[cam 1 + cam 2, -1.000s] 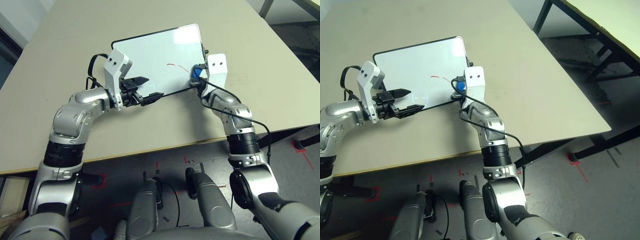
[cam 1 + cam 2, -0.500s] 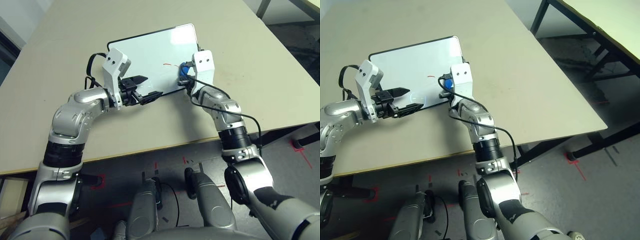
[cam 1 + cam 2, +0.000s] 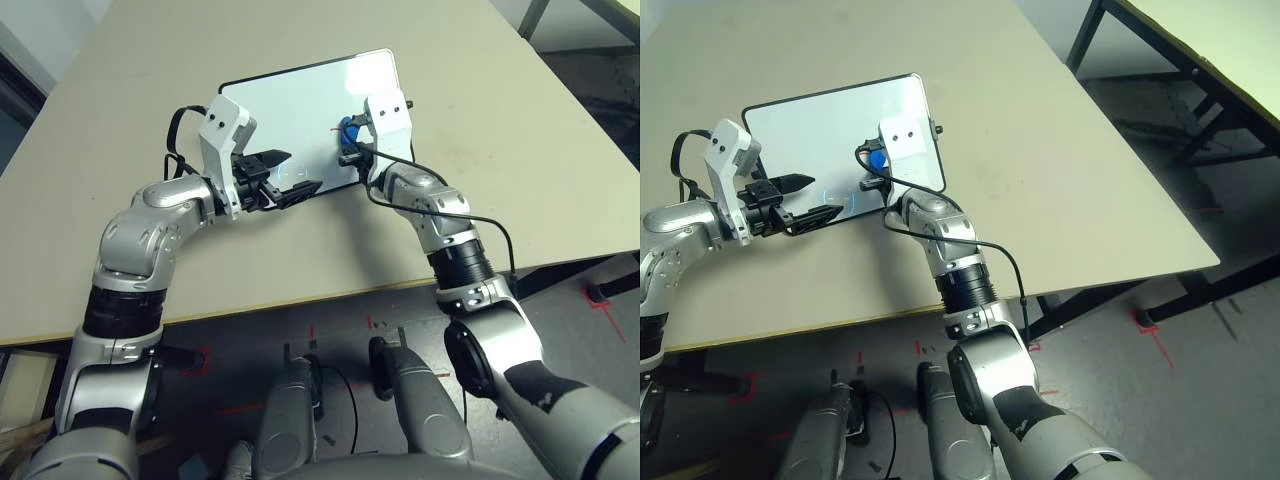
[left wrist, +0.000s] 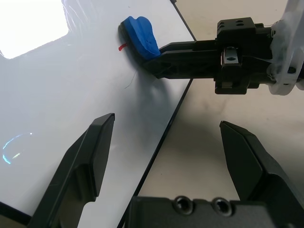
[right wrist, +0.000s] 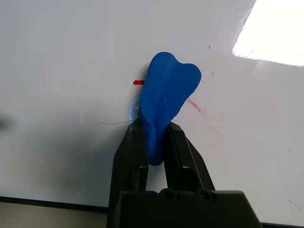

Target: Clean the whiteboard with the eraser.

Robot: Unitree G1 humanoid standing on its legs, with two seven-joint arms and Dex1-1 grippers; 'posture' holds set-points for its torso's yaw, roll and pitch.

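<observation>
Presently, right gripper (image 5: 154, 142): both black fingers clamped on the lower end of the eraser (image 5: 166, 102), a bright blue rounded block whose upper end presses on the whiteboard (image 5: 71, 57). Eraser location: on the board's white face, over a short red stroke (image 5: 138, 82); one tip of that stroke shows at one side of the block and a fainter, smeared red line (image 5: 197, 108) trails from the other side. Left gripper (image 4: 166, 156): released, fingers spread wide with nothing between them, hanging over the board's near black-framed edge without a visible grip on it. Whiteboard position: flat on the beige table (image 3: 480, 180), well in from the table's edges, between the two arms in the head views. Progress, judged: wiping appears under way but unfinished, since red remnants lie at the eraser; the faint pale-blue ring (image 4: 12, 142) on the board close to the left fingers is only a light's reflection. Remaining, judged: pass the block over the red traces, then over the other small pen traces; most of the surface otherwise reads clean, apart from a bright glare patch. Containers: none on the table; no bin, tray or holder for the eraser is to be seen.
</observation>
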